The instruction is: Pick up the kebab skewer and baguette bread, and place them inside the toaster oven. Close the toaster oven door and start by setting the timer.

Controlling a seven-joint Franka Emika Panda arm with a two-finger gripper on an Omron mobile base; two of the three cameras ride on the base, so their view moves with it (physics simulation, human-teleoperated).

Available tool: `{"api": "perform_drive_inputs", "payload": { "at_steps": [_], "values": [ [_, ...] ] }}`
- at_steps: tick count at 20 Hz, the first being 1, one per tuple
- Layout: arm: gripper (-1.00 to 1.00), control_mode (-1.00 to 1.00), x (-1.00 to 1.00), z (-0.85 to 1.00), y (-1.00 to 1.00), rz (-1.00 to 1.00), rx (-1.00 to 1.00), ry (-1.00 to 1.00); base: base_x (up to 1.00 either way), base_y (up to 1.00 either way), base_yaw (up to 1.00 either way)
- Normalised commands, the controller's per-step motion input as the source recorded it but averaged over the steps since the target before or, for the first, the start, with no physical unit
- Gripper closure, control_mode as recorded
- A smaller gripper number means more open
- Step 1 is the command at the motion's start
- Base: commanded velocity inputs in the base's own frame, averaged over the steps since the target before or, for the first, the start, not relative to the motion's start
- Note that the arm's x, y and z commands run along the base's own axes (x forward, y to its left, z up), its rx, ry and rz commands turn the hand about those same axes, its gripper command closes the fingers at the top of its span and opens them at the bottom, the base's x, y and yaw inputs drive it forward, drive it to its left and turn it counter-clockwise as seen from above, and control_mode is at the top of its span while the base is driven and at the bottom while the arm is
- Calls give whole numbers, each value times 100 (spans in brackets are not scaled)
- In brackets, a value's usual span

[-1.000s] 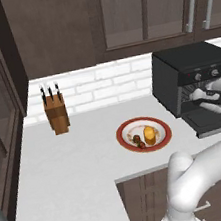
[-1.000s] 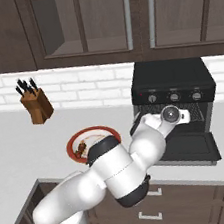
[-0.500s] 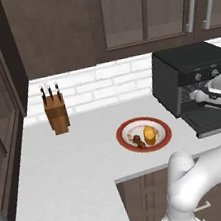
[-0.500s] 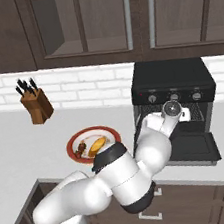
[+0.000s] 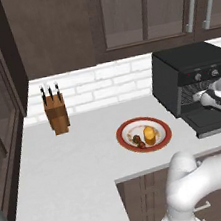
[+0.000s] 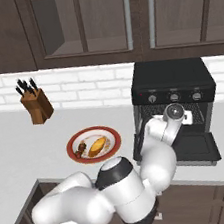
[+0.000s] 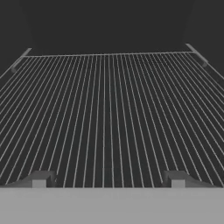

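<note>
The bench (image 5: 69, 190) carries everything. The toaster oven (image 6: 173, 87) stands at my right end of it, its toaster oven door (image 6: 192, 148) dropped flat, and my claw (image 7: 109, 180) is at its mouth, jaws spread wide with nothing between them, facing the bare wire rack (image 7: 109, 113). The plate (image 5: 160, 137) sits well to my left on the bench, holding the baguette bread (image 5: 149, 133) with the kebab skewer (image 5: 137, 140) just beside it. Both lie behind and left of the claw, so I judge I must back out and swing left.
</note>
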Motion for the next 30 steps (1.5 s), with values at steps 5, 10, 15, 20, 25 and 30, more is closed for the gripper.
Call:
{"api": "perform_drive_inputs", "payload": {
  "at_steps": [5, 10, 15, 20, 25, 30],
  "values": [
    [-100, -100, -49, -52, 0, 0, 0, 0, 0, 0, 0],
    [-100, -100, -54, -53, 0, 0, 0, 3, 0, 0, 0],
    [-100, -100, -59, -53, -3, 0, 0, 5, 0, 0, 0],
    [-100, -100, -61, -52, -10, 0, 0, 6, 0, 0, 0],
    [-100, -100, -60, -51, -12, 0, 0, 6, 0, 0, 0],
    [-100, -100, -60, -50, -6, 0, 0, 7, 0, 0, 0]
  ]
}}
